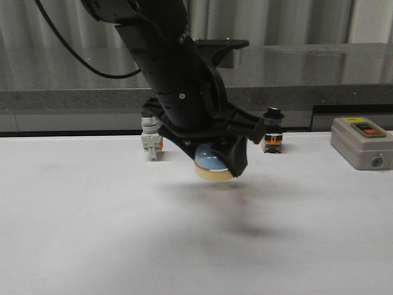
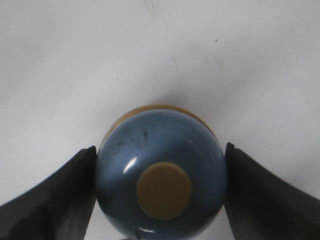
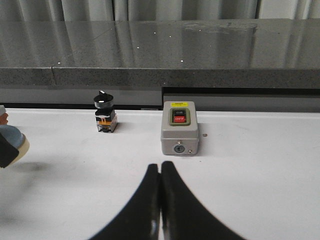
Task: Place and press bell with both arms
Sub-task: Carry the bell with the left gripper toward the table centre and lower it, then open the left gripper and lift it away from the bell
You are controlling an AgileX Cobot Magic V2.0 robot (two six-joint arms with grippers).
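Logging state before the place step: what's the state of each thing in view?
bell: held off the table, tilted, button unpressed
left gripper: fingers shut on the bell's dome
right gripper: fingers shut, empty, low over the table
green-capped switch: upright at the table's back edge, partly hidden by the arm
black-knobbed switch: upright, untouched
grey switch box: on the table, untouched

You're at a lab-style test bench: white table (image 1: 92, 233), grey stone ledge (image 1: 307, 67) at the far side, industrial switch box (image 1: 362, 142) far right.
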